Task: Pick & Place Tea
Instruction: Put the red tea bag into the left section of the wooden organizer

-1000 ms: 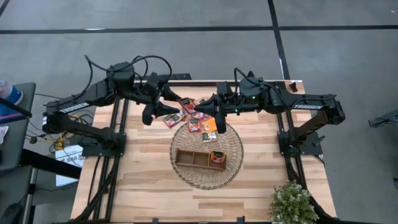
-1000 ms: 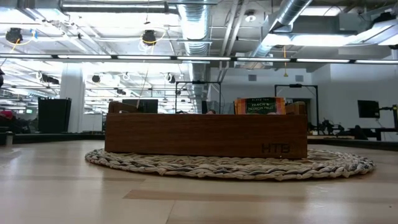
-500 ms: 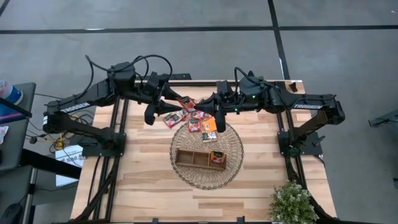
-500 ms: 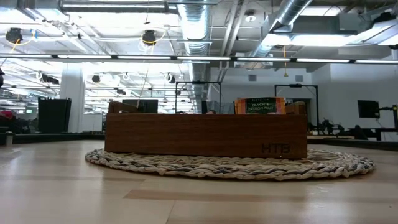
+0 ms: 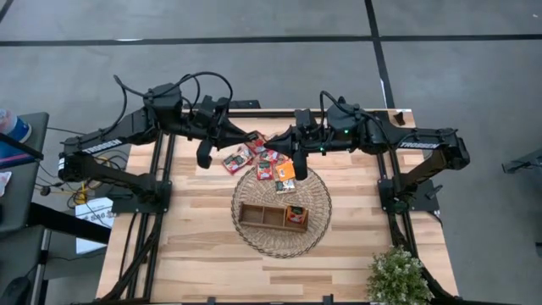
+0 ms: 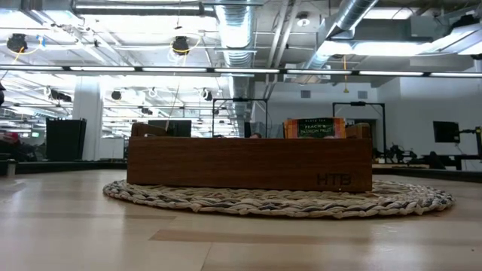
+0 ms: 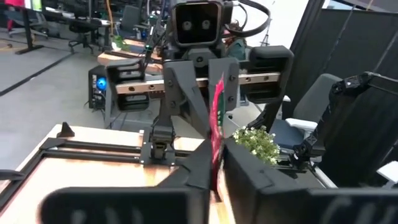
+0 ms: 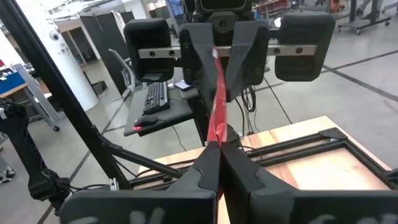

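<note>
I have both arms meeting over the far middle of the worktop (image 5: pixel 195 254). The left gripper (image 7: pixel 216 163) has its jaws closed on a red sachet (image 7: pixel 217 118) that stands on edge between them. The right gripper (image 8: pixel 215 163) also has its jaws closed on a red sachet (image 8: pixel 217 106). The other arm's gripper faces each wrist camera head-on, so I judge both may be pinching the same sachet, but I cannot tell for sure.

One orange sachet (image 5: pixel 295 215) already stands in the right compartment of the tray (image 5: pixel 254 216); the other two compartments look empty. The tray sits on the round wicker mat (image 5: pixel 313 203). A loose pile of sachets (image 5: pixel 262 161) lies at the mat's far edge, some on bare wood. So I judge the task only just begun, with most of the tea left.

A small plant (image 5: pixel 396 275) stands at the near right corner, well apart. Nothing blocks the way to the tray except the two arms crowding each other.
</note>
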Controlling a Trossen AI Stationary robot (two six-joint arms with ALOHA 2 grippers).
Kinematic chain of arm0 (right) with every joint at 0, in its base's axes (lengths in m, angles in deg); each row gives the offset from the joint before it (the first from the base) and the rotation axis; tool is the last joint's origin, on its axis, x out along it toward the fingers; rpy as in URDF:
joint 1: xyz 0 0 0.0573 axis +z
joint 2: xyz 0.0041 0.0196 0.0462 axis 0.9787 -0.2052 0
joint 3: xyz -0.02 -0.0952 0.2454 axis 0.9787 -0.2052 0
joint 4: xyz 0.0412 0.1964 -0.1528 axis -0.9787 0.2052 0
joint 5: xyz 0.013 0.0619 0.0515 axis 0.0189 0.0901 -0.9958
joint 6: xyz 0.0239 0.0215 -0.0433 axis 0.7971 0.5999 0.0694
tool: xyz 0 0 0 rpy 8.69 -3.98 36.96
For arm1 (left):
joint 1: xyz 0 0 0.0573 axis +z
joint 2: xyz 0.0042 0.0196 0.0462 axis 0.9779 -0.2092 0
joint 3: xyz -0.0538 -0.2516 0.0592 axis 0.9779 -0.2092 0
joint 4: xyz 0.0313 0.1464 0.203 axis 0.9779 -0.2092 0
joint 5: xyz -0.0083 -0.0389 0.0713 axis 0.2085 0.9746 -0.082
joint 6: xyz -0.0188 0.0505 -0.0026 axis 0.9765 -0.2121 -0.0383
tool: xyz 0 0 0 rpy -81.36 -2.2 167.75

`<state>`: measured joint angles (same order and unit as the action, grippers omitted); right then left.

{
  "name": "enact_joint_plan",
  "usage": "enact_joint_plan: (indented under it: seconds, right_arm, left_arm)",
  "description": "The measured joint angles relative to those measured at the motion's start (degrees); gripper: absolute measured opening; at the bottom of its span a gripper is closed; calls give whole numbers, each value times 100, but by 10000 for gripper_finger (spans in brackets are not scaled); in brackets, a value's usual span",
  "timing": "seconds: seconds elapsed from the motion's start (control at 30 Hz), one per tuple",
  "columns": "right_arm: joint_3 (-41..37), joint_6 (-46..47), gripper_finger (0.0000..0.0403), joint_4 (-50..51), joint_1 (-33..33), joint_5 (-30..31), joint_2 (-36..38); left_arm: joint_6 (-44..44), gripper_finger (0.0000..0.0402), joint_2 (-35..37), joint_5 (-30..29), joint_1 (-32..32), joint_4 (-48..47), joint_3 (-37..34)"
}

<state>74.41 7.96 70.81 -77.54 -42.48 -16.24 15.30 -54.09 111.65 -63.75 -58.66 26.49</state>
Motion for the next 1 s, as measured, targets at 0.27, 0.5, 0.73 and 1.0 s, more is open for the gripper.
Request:
enact_joint_plan:
  seconds: [0.27,0.5,0.73,1.0]
  right_arm:
    - [0,-88,9,40,0,-41,-2]
    - [2,-161,97,427,-1,-113,200]
    - [0,-217,187,746,-13,-10,359]
    - [0,-44,213,1309,98,73,711]
  left_arm:
    - [99,1,0,37,-1,-162,2]
    - [67,0,0,55,-2,-935,2]
    - [8,0,-136,18,-157,-1253,2]
    - [-803,0,-718,-416,-680,-2354,0]
